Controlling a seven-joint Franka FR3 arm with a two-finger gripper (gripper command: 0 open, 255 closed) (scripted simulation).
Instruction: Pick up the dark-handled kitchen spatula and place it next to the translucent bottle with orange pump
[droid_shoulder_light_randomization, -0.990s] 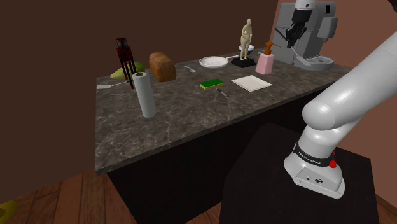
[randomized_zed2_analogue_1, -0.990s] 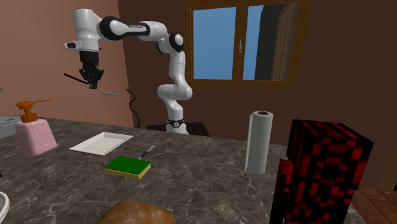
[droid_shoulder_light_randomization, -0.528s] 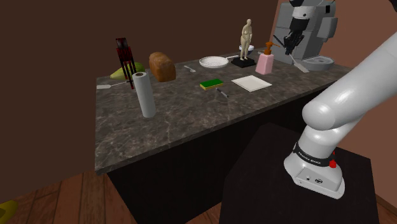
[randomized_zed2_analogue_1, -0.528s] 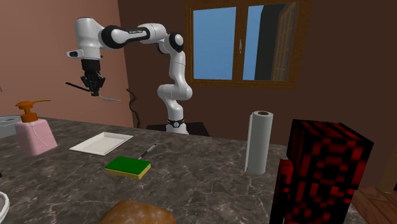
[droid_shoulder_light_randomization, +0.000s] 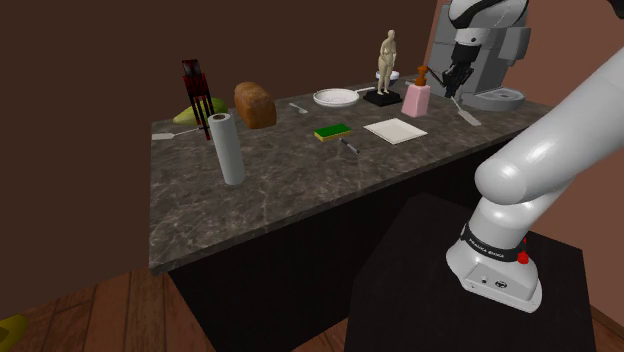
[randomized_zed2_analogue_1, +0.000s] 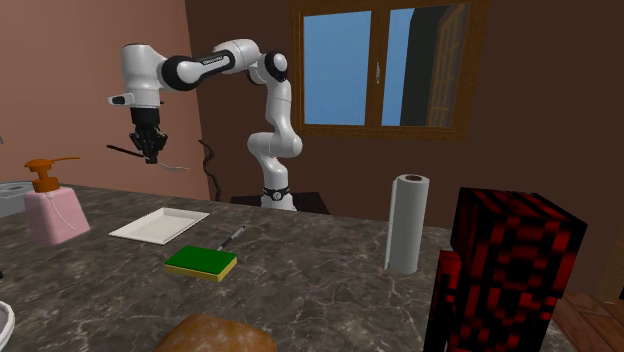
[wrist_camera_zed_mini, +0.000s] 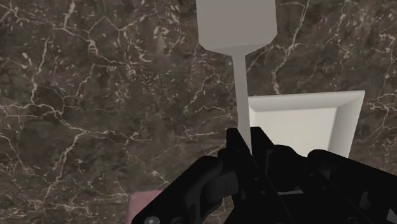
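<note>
**Over the counter (randomized_zed2_analogue_1: 330, 280) end, spatula (wrist_camera_zed_mini: 235, 25) held high beside the pump bottle (randomized_zed2_analogue_1: 50, 212)**

Right of the bottle and higher, the gripper (randomized_zed2_analogue_1: 150, 153) clasps the spatula roughly level, dark handle toward the bottle. Its landing spot likely lies down-left of the hand, between the bottle and the white tray (randomized_zed2_analogue_1: 160, 224).

**Dim, warm, flatly lit**

Rendered dim and brown-toned around the dark marble counter (droid_shoulder_light_randomization: 290, 175). Fell softly from above the counter, brightest on the white arm (droid_shoulder_light_randomization: 560, 130) beside it. Left the cabinet front (droid_shoulder_light_randomization: 270, 270) below the counter almost black. Glowed flat blue through the window (randomized_zed2_analogue_1: 380, 65) behind the counter. Shaded the inner walls of the white tray (wrist_camera_zed_mini: 305, 121) on the counter pale grey.
</note>
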